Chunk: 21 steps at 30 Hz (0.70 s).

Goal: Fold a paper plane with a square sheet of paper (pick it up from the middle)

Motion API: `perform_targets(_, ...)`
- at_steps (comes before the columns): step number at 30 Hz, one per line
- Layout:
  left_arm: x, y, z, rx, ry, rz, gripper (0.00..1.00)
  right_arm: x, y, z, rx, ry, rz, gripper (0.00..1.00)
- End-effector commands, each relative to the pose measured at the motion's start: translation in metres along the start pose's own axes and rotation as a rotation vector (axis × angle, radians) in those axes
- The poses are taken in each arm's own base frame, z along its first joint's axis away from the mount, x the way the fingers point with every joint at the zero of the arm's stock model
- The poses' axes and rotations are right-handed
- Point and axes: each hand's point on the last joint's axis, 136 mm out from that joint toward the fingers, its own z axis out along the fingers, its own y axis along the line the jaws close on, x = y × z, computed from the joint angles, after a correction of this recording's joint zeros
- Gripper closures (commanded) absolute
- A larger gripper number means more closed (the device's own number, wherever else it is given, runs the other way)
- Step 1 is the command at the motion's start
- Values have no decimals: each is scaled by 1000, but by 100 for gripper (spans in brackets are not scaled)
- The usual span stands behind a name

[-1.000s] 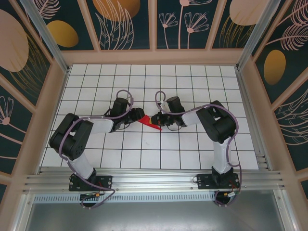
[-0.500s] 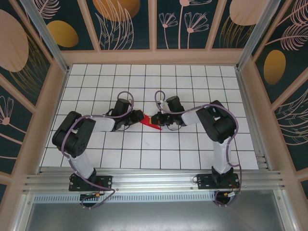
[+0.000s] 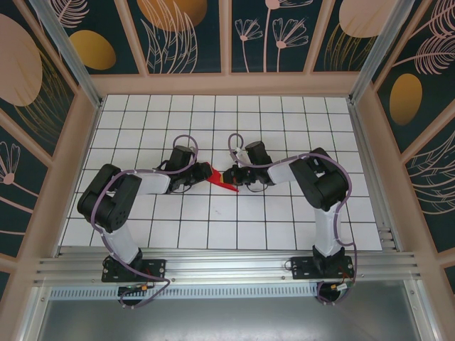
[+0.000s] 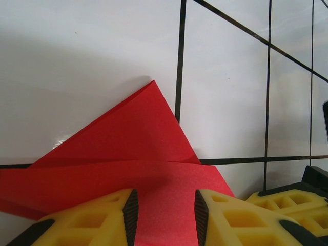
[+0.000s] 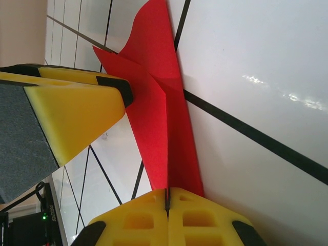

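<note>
At the middle of the white gridded table (image 3: 213, 234), the folded red sheet of paper (image 4: 128, 154) is found. One end is pinched by the closed right gripper (image 5: 167, 202). The other is straddled by the left gripper (image 4: 164, 212), whose fingers are parted.

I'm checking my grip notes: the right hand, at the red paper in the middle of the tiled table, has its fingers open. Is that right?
Not quite. The right hand is shut on the red paper, clamped on one end, as the right wrist view shows. It is indeed mid-way across the tiled table.
</note>
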Motion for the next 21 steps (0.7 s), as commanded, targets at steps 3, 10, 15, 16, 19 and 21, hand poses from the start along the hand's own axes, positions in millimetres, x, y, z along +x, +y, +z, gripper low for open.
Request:
perform_targets(3,7,26,6,-106,18,-23,63,7,-34,7,148,18,-17,87)
perform_targets(10,9,27,7,-103,26,-25,64,-10,-1,-19,96,1,-128,71)
perform_targets(15,11,27,7,-94,28,-25,64,1,5,-26,69,25,-157,68)
perform_targets(16,11,26,7,-92,29,-24,64,3,6,-27,65,31,-158,69)
perform_targets(19,11,26,6,-87,28,-24,64,5,10,-29,54,36,-157,69)
perform_targets(21,12,26,6,-87,27,-26,64,8,9,-30,54,46,-149,72)
